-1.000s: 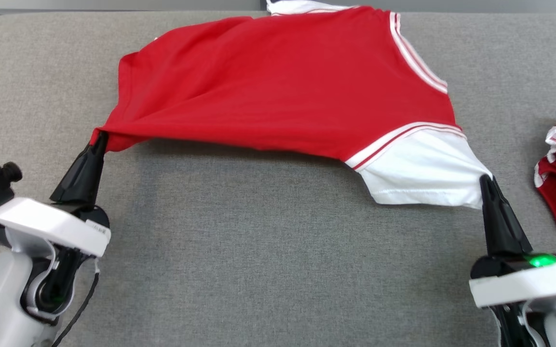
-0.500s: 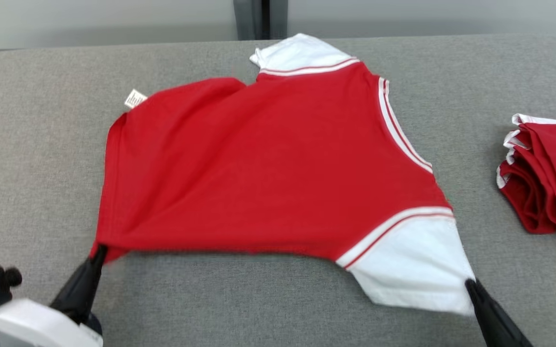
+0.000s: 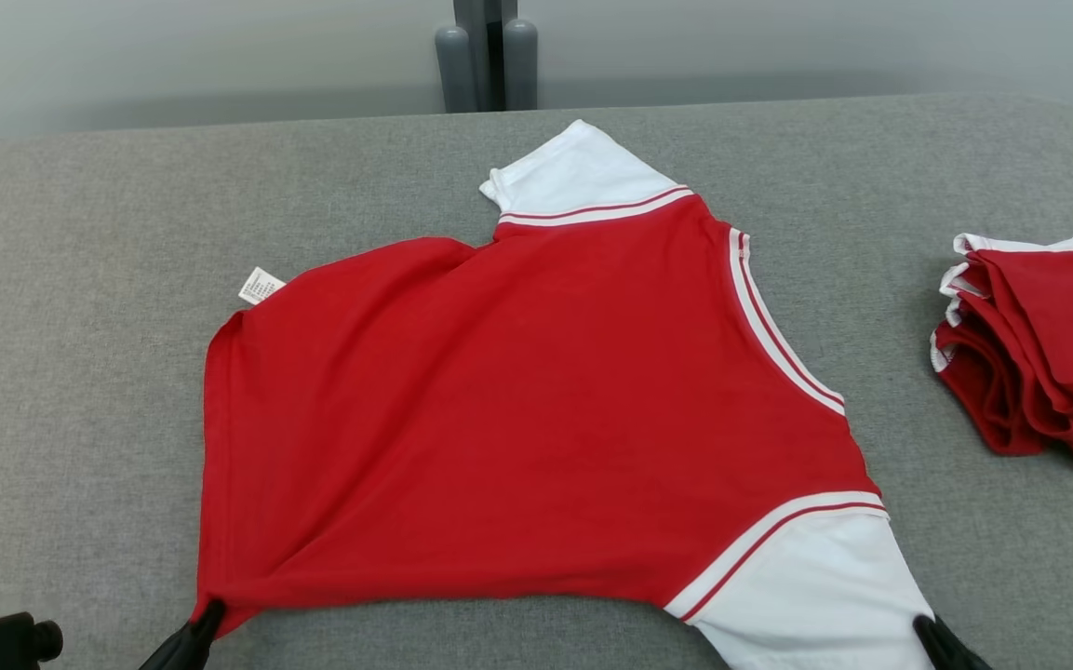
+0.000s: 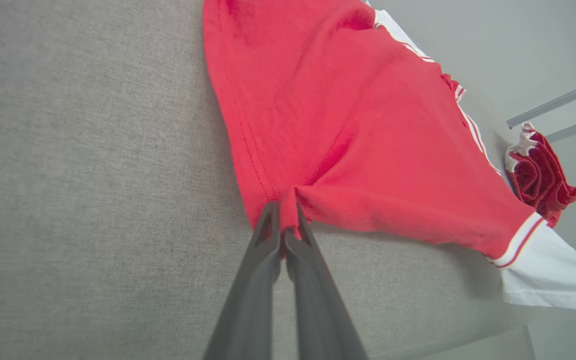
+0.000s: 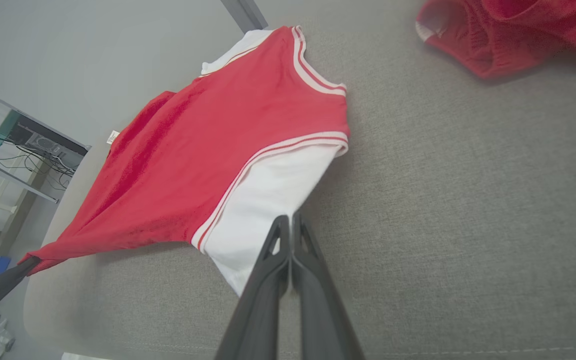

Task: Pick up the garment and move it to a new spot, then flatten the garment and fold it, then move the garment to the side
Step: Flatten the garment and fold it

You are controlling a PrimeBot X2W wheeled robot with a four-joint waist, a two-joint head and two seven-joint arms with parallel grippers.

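Left gripper (image 4: 284,210) clamped shut on the shirt (image 3: 517,419) at a hem corner, right gripper (image 5: 290,222) clamped on its white sleeve, cloth spread ahead of both on the tabletop (image 3: 80,279): an even, low pull should flatten it.

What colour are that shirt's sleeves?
The sleeves are white, with red-white striped trim; head view shows best.

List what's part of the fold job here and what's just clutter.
In the job: the garment; left fingers shut on its hem corner; right fingers shut on a white sleeve.
Lying about: bundled red clothes at the right; grey posts behind the table.
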